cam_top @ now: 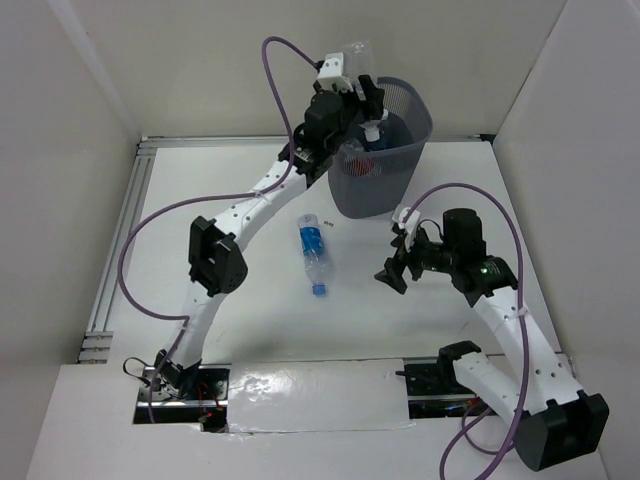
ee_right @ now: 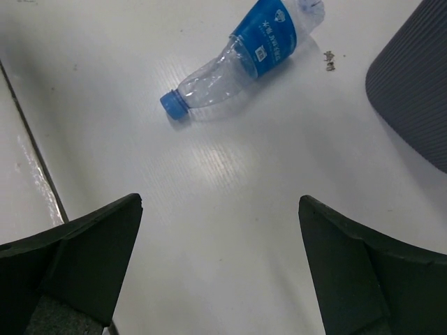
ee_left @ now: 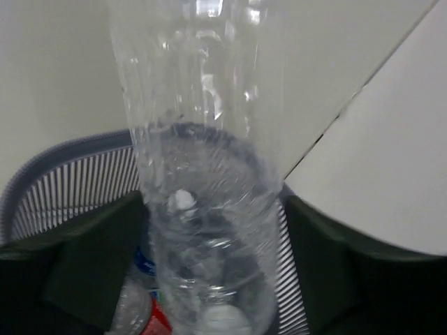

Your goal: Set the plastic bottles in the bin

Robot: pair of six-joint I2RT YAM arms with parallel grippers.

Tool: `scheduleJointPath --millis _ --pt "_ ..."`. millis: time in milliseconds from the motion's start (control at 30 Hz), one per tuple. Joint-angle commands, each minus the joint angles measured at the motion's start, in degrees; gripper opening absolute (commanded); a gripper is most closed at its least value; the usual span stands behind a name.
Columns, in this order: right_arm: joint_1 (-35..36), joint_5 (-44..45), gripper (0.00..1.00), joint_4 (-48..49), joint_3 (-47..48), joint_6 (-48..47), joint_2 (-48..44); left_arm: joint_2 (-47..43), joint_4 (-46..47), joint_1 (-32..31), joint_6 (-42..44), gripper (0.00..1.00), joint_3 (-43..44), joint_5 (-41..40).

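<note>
Here the white table carries the dark mesh bin at its far side, standing upright. The left gripper hangs over the bin's far-left rim, letting go of an unlabelled clear bottle that rises between its fingers above the opening. The right gripper hovers low over the table just right of the bin's base, its jaws spread wide and holding nothing. A blue-labelled bottle lies on its side on the table, near the bin, blue cap toward the arm bases. Inside the bin lie other bottles, one red-labelled. A tiny dark speck sits beside the blue-labelled bottle.
</note>
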Motion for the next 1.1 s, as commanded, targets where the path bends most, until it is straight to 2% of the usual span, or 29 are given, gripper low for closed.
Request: scheduleJointPath --millis 0,100,200,233,300,333,367,400,433,467,500,567,600,633,667,700,733,800,933,1067 --pt "-0.2 -3.7 1.00 1.6 -1.2 2.7 0.1 0.3 4.5 -0.4 2.7 1.00 7.7 -3.5" --pt "-0.2 -5.0 1.00 5.2 -1.9 6.5 3.9 -2.5 4.5 0.2 2.8 1.00 3.9 -1.0" --pt "1.0 -4.9 1.00 8.0 0.0 10.5 12.4 -11.4 3.2 0.7 2.8 1.00 -2.1 1.0" --pt "3.7 -2.6 1.00 9.1 0.8 11.5 16.2 -14.4 2.0 0.7 4.3 1.00 -7.8 1.0" --pt "8.3 2.8 0.89 14.1 2.1 15.6 19.0 -26.5 1.3 0.7 5.4 1.00 -17.1 0.4" --pt "10.0 5.6 0.82 17.1 2.7 17.9 21.5 -31.1 2.5 0.2 5.4 1.00 -29.9 -0.3" --pt "11.3 9.0 0.72 18.3 3.6 19.7 22.9 -41.1 3.8 -0.4 6.1 1.00 -36.8 -0.9" --pt "12.7 10.7 0.71 19.6 4.2 21.7 24.2 -46.1 5.0 -0.4 6.1 1.00 -43.7 -1.5" --pt "15.4 12.5 0.71 21.4 4.7 27.0 26.0 -51.0 5.9 -1.4 6.7 1.00 -56.2 -3.6" --pt "16.9 13.9 0.71 24.2 4.7 29.2 27.0 -55.6 4.9 -1.4 6.1 1.00 -61.4 -4.8" --pt "20.2 18.1 0.77 25.7 5.6 34.2 27.9 -64.2 3.1 -1.4 4.6 1.00 -70.1 -6.5" --pt "23.6 25.5 0.84 27.6 7.4 38.7 31.0 -72.3 -3.9 -2.6 2.1 1.00 -77.4 -8.6" --pt "25.2 32.7 0.87 28.2 8.3 39.9 32.3 -76.3 -6.5 -3.2 0.6 1.00 -80.8 -9.5" --pt "28.1 36.4 0.92 28.8 9.3 41.0 35.2 -83.9 -9.1 -4.2 -2.5 1.00 -86.5 -11.4" --pt "30.0 40.2 0.95 29.5 10.9 41.0 36.8 -91.1 -14.8 -4.8 -6.6 0.98 -88.9 -13.7" --pt "30.0 40.2 0.95 29.5 11.8 41.0 38.4 -91.2 -17.9 -5.5 -6.6 0.98 -91.0 -13.7" --pt "31.6 41.1 0.98 29.5 12.7 41.5 41.5 -97.5 -20.8 -6.9 -11.0 0.97 -94.5 -15.5" --pt "33.6 45.5 0.98 30.3 14.9 43.1 45.8 -105.3 -28.2 -6.9 -16.4 0.97 -98.0 -16.1" --pt "33.6 55.8 0.96 28.8 18.7 44.2 52.9 -110.3 -35.6 -7.4 -18.5 0.98 -99.8 -16.1" --pt "32.5 54.8 0.86 29.5 19.8 42.2 56.4 -110.9 -36.9 -7.4 -17.3 0.98 -100.4 -14.2"
